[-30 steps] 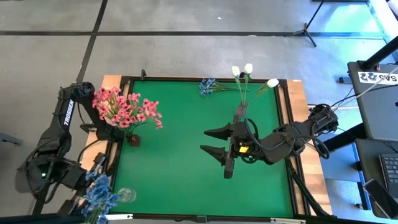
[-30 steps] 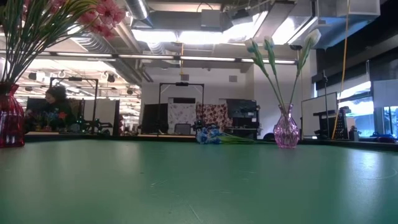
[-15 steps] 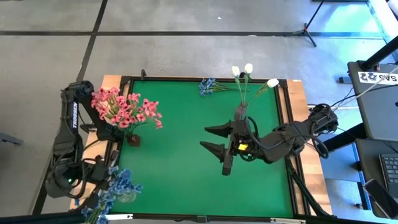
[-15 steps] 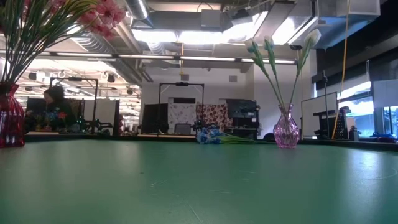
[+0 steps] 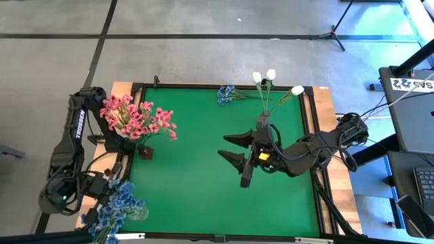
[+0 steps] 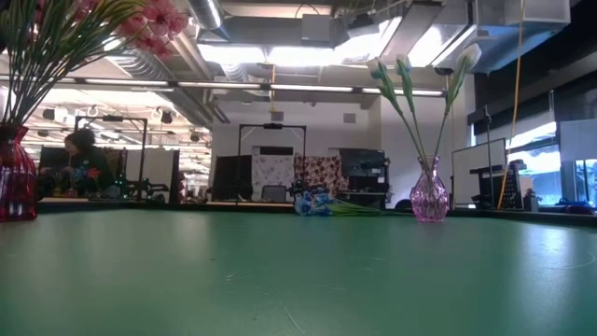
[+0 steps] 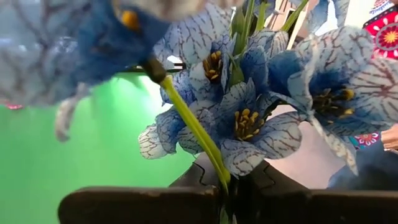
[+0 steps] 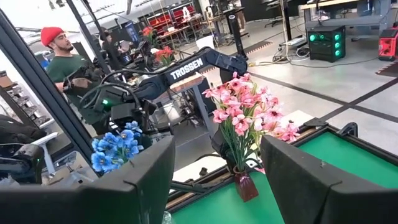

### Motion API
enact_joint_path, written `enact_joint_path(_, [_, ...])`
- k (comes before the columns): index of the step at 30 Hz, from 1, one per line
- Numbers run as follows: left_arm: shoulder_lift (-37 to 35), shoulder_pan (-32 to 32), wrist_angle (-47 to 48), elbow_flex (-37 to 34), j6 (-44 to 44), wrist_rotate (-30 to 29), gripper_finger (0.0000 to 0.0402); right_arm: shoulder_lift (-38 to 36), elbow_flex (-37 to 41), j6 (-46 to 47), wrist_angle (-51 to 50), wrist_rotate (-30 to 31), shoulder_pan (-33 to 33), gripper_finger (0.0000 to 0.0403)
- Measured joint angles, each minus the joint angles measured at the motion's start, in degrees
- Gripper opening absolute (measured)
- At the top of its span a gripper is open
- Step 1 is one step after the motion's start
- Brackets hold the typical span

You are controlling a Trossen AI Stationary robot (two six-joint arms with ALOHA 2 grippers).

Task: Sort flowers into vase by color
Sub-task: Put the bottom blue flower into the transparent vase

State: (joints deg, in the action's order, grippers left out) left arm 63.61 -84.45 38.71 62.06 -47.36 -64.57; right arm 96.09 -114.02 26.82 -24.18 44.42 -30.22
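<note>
Left gripper (image 5: 102,193) pinching blue sprig (image 5: 116,203), now swung back over clear vase (image 5: 137,213) at table's near-left corner; insertion likely next. Right gripper (image 5: 235,160) spread, hovering mid-table. Another blue sprig (image 5: 226,93) lying at far edge.

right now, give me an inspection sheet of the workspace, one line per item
surface: green mat in a wooden frame, bare in the middle.
job's things: pink flowers in a dark red vase at the left edge; white buds in a pink glass vase at the far right; a blue sprig lying at the far edge; a blue bunch at the near left corner.
clutter: nothing seen.
end effectors: left end effector shut on the blue bunch's stems; right end effector open, empty, above the mat's right half.
cables: cable loops beside the right arm's base, off the mat.
surroundings: person in a red cap beyond the left arm.
</note>
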Motion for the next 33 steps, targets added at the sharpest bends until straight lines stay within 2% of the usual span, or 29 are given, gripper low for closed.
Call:
enact_joint_path(11, [0.0, -1.1, -0.8, -4.5, -5.1, -1.9, 0.0010, 0.0, 0.0, 0.1, 0.1, 1.6, 0.0, 0.0237])
enact_joint_path(21, [0.0, -2.6, -0.1, -4.6, -6.3, 4.2, 0.0010, 0.0, 0.0, 0.1, 0.1, 1.7, 0.0, 0.0237])
enact_joint_path(24, [0.0, -3.0, 1.6, -4.6, -8.2, 4.4, 0.0013, 0.0, 0.0, 0.1, 0.2, 1.7, 0.0, 0.0237])
enact_joint_path(28, [0.1, -3.1, 4.3, -4.6, -12.3, 4.1, 0.0036, 0.0, 0.0, 0.2, 0.3, 1.7, 0.0, 0.0237])
enact_joint_path(33, [0.0, -3.1, 4.6, -4.6, -12.6, 4.2, 0.0078, 0.0, 0.0, 0.6, 0.3, 1.7, 0.0, 0.0237])
